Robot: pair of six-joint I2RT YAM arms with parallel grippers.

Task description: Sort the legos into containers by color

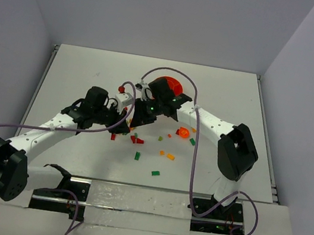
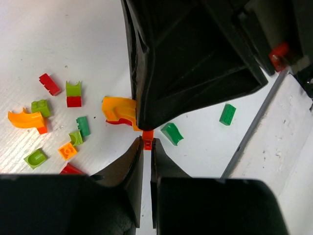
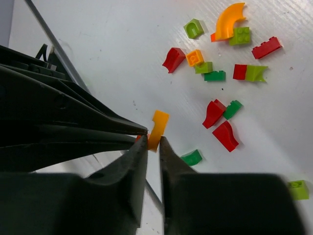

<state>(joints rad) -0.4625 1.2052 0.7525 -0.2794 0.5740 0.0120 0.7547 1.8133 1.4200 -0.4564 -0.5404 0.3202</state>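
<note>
Mid-frame, our left gripper [image 2: 147, 147] clamps a tiny orange plastic brick [image 2: 147, 133], right gripper [image 3: 153, 143] seemingly its yellow plastic arch [image 3: 159, 122]; pull straight apart

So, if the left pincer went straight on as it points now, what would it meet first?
Likely the right pincer: it stands directly ahead, nearly tip to tip, shut on the curved orange brick. The left pincer is shut on a small red-orange bit.
</note>
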